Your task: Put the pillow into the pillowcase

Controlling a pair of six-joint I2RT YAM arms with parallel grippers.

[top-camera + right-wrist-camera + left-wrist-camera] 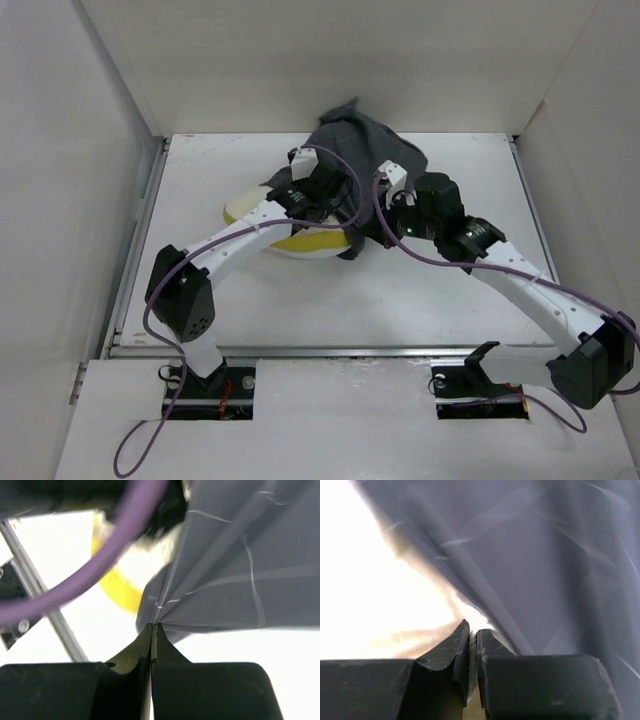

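While the right jaws are pinched shut on a puckered corner of the pillowcase [240, 565], the left jaws are closed to a slit with a pale sliver in it. Whether that sliver is pillow [380, 590] skin nipped between them, or only the pillow showing through the gap, cannot be told. Both pairs meet at the pillow's covered end, the left over its top and the right just beside that end. Dark checked cloth is heaped over that end and beyond it. The pillow's other end lies bare on the desk [400, 300], so most of the stuffing appears yet to be done.

The risks from here: the right-hand hold is on a narrow gather of limp fabric. A hard pull could slip it free, or drag the whole pillow across the desk instead of drawing the case along it. Should the left jaws be holding the pillow, the case's mouth could bunch against them. A purple cable [100, 565] loops near the pillow and could snag the cloth.
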